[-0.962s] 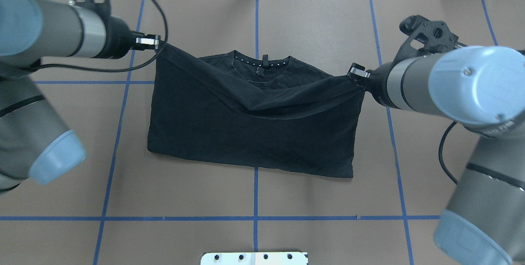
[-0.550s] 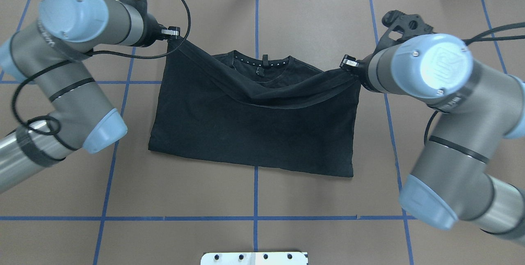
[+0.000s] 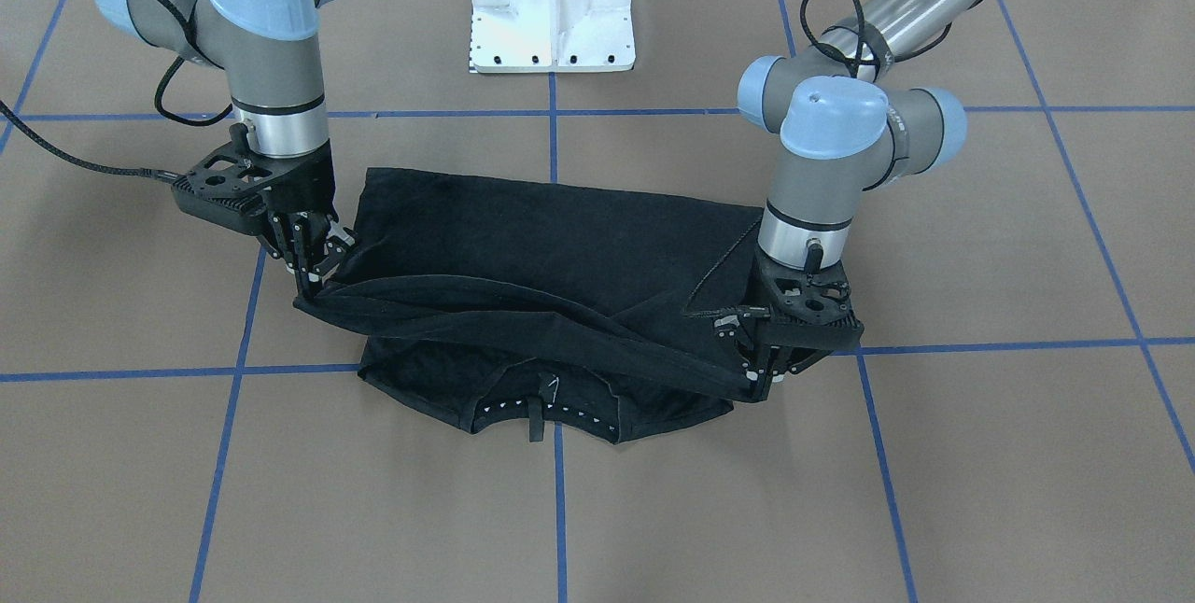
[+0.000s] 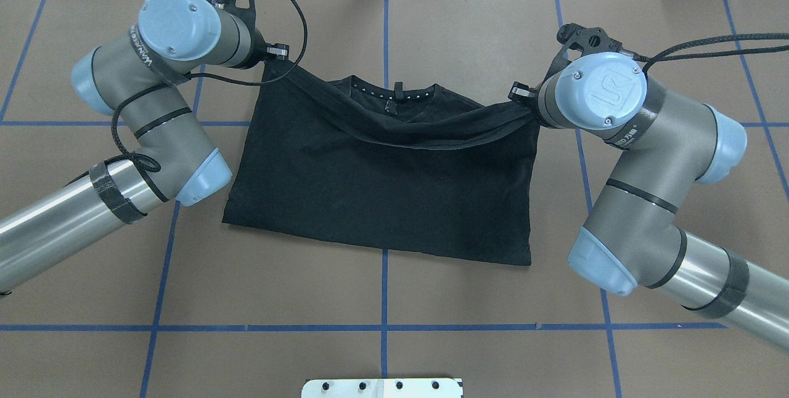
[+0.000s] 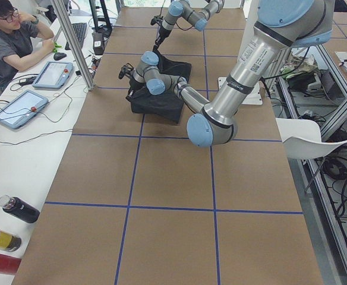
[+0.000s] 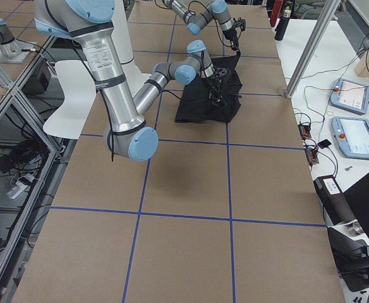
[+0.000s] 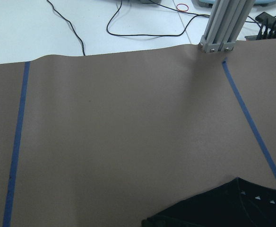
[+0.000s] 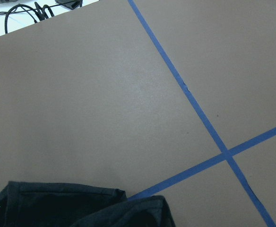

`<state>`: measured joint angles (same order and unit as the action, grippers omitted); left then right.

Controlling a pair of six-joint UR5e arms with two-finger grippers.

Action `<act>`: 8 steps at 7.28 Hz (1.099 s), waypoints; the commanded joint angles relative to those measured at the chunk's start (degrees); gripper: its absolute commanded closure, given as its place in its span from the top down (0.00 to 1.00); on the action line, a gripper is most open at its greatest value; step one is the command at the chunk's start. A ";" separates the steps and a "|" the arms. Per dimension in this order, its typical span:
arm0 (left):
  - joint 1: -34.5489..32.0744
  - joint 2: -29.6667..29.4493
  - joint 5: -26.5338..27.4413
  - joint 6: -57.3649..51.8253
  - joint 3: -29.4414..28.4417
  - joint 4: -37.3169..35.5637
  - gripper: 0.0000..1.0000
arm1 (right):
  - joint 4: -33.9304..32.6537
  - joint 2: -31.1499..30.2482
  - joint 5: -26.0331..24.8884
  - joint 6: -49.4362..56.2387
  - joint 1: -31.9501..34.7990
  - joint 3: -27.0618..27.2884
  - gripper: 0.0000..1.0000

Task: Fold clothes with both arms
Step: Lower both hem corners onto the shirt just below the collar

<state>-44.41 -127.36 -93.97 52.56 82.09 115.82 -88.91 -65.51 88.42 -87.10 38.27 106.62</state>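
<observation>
Black T-shirt (image 4: 382, 194) edge sags, pinched by left pincer (image 4: 278, 53) and right pincer (image 4: 516, 93).

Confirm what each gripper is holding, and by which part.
Both hold the black T-shirt: the left gripper pinches one corner of its lifted edge, the right gripper the other corner.

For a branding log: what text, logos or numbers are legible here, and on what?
"UR": logo on the blue cap of the right arm.
White lettering on bands of the left arm and right arm: too blurred to read.
White marks inside the T-shirt collar: too small to read.
</observation>
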 commanded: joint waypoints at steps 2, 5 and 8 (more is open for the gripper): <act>0.29 -1.31 1.33 -3.60 -6.39 2.03 0.00 | 0.14 -0.15 0.00 1.22 0.22 -3.17 0.00; 0.29 -1.31 1.24 -4.05 -8.35 4.24 0.00 | 1.53 -0.24 0.00 2.55 0.22 -6.33 0.00; 0.03 -0.27 0.72 -3.78 -7.91 9.90 0.99 | 3.92 0.63 -0.61 4.12 0.22 -8.18 0.99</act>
<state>-44.22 -128.37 -92.91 48.73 74.10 121.54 -85.51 -65.45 88.22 -83.85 38.47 98.95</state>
